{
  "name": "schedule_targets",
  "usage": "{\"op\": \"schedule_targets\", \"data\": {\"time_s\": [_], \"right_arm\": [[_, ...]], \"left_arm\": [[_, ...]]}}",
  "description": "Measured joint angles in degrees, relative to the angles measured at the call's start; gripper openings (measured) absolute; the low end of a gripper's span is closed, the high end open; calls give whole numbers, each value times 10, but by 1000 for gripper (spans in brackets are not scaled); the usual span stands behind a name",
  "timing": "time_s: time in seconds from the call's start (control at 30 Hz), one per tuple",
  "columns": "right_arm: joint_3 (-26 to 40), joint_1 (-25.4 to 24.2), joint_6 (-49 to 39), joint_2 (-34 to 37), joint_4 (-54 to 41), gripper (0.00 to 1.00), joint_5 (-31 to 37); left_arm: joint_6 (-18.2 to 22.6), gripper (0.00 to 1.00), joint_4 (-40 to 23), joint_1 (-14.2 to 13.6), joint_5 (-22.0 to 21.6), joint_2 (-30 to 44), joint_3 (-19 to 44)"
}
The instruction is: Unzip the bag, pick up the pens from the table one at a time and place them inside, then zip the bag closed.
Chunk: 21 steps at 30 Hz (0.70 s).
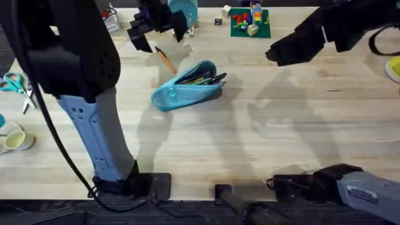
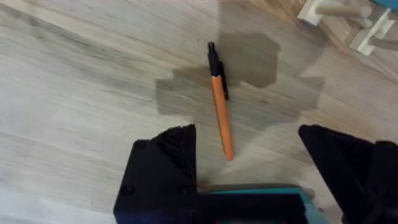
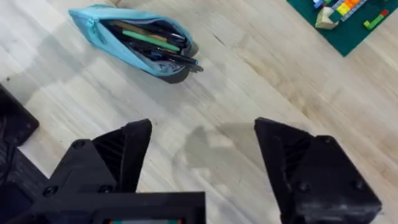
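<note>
The light blue bag (image 1: pixel 187 87) lies unzipped in the middle of the table (image 1: pixel 281 137), with several pens inside and a dark one poking out of its open end (image 3: pixel 186 60). An orange pen (image 1: pixel 165 61) with a dark tip lies on the wood just behind the bag. My left gripper (image 1: pixel 159 34) hovers open over that pen. In the left wrist view the orange pen (image 2: pixel 219 99) lies between and ahead of the spread fingers (image 2: pixel 165 168), untouched. My right gripper (image 1: pixel 278 53) hangs open and empty to the right of the bag (image 3: pixel 134 40).
A green baseplate (image 1: pixel 250 22) with coloured bricks sits at the back. A teal round object on a wooden stand (image 1: pixel 185 9) is right behind the left gripper. Teal scissors (image 1: pixel 15 83) and tape rolls (image 1: pixel 12 140) lie at the left edge.
</note>
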Motion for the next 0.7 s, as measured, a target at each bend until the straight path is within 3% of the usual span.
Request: {"op": "schedule_targets", "data": {"time_s": [0.47,0.7], "right_arm": [[0,0,-2,0,0,996,0],[0,0,-2,0,0,996,0]], "left_arm": [[-19,995,-22,-6,10,75,-2],[-21,995,-26,-5,11,77,2]]}}
